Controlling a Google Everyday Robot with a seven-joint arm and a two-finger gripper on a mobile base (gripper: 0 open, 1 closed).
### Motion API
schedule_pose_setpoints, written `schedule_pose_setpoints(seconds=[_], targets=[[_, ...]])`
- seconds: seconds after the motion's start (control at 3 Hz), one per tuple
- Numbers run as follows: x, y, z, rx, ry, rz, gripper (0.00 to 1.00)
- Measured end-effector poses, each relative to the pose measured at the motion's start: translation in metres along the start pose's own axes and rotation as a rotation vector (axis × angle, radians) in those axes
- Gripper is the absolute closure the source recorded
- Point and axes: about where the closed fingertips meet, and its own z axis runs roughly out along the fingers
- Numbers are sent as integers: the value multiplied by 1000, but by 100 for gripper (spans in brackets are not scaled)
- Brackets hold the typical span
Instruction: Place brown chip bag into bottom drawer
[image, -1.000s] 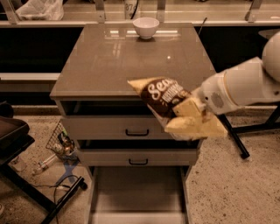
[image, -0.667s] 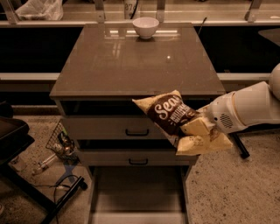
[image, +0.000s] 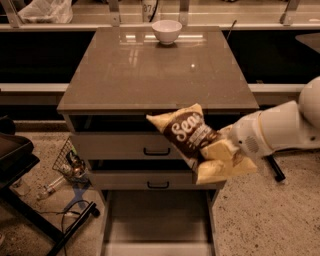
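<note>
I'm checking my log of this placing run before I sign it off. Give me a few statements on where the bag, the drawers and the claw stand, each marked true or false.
1. The brown chip bag lies inside the bottom drawer. False: it is held in the air by the claw, in front of the upper drawers.
2. The bottom drawer is pulled open. True.
3. A white bowl stands at the back of the cabinet top. True.
4. The claw reaches in from the picture's left edge. False: its arm comes in from the right edge.
5. The claw is closed on the brown chip bag. True.
</note>
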Motion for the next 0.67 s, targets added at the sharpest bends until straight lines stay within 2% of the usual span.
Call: schedule_pose_setpoints(seconds=[0.33, 0.67], targets=[[48, 24, 14, -85, -35, 19, 100], [134, 50, 25, -153, -48, 97, 100]])
